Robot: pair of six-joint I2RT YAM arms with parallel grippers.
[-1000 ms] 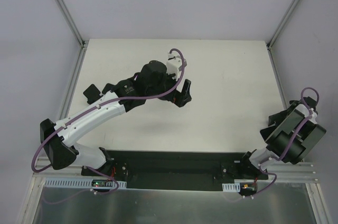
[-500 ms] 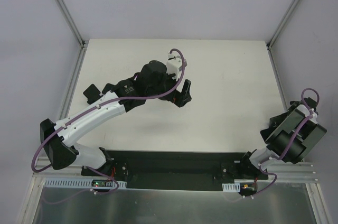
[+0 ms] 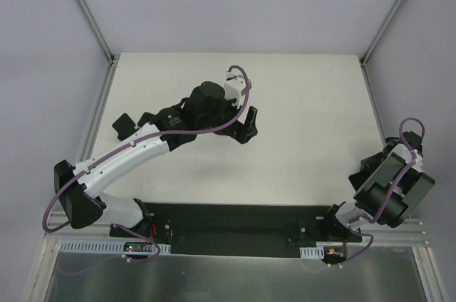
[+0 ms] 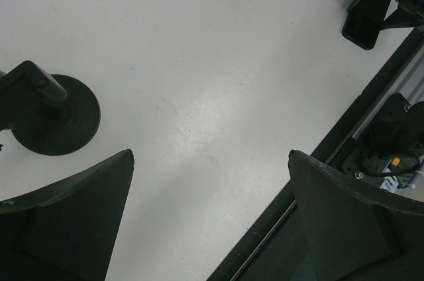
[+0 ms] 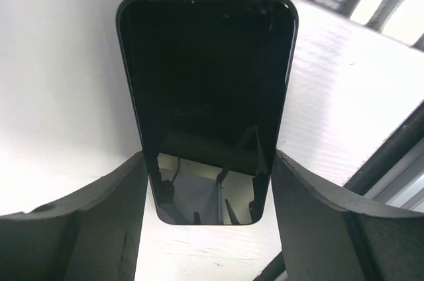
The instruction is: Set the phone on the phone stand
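The phone (image 5: 205, 75), a glossy black slab, sits between my right gripper's (image 5: 207, 155) fingers, which press on both its long edges near its lower end. It looks tilted over the white table. It also shows in the left wrist view (image 4: 363, 19), far off under the right gripper. The phone stand (image 4: 56, 115), a black disc base with a stem, stands on the table just left of my left gripper (image 4: 211, 153), which is wide open and empty. In the top view the left gripper (image 3: 246, 127) is mid-table and the right gripper (image 3: 363, 168) is at the right edge. I cannot pick out the stand there.
A black base rail (image 3: 228, 220) runs along the near edge between the arm bases. Metal frame posts (image 3: 92, 21) rise at the table's back corners. The white table (image 3: 313, 102) lies between the two grippers.
My right arm has shifted slightly toward the near left with the phone. The left arm has not moved.
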